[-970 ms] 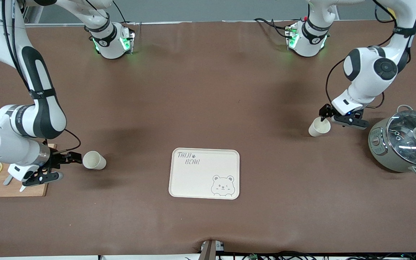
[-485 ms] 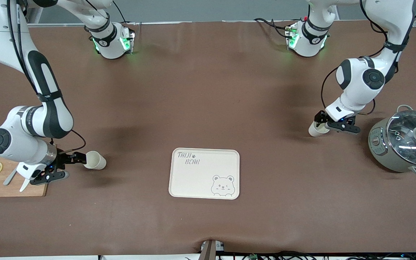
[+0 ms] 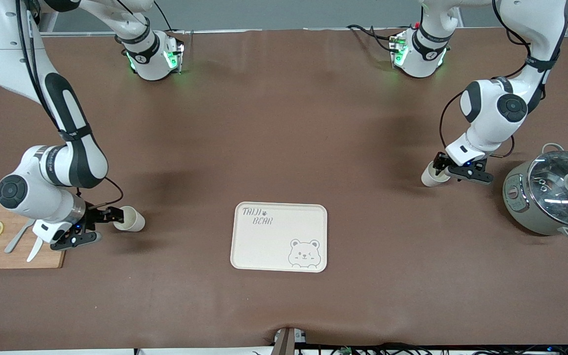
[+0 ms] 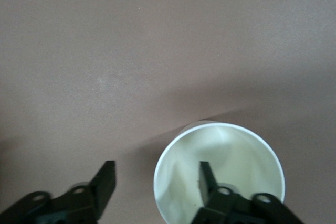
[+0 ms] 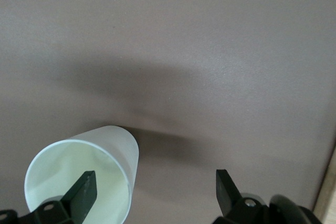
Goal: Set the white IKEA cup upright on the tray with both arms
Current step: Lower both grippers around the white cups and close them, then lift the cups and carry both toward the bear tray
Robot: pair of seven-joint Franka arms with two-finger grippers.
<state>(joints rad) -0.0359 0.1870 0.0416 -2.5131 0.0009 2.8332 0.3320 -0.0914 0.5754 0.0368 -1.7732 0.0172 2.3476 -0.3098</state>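
Note:
Two white cups stand upright on the brown table. One cup (image 3: 132, 220) is at the right arm's end; my right gripper (image 3: 110, 225) is open at its mouth, with one finger inside the cup (image 5: 84, 174) and the other outside (image 5: 155, 183). The other cup (image 3: 430, 176) is at the left arm's end; my left gripper (image 3: 441, 170) is open, with one finger inside this cup (image 4: 231, 161) and one outside (image 4: 156, 174). The cream bear tray (image 3: 274, 241) lies between the cups, nearer to the camera, with nothing on it.
A wooden cutting board (image 3: 17, 259) with lemon slices and cutlery lies at the right arm's end, just under the right wrist. A grey pot with a glass lid (image 3: 552, 192) stands at the left arm's end, close to the left gripper.
Both grippers have moved up to their cups' mouths. Each now has one finger inside its cup. The cups have hardly moved.

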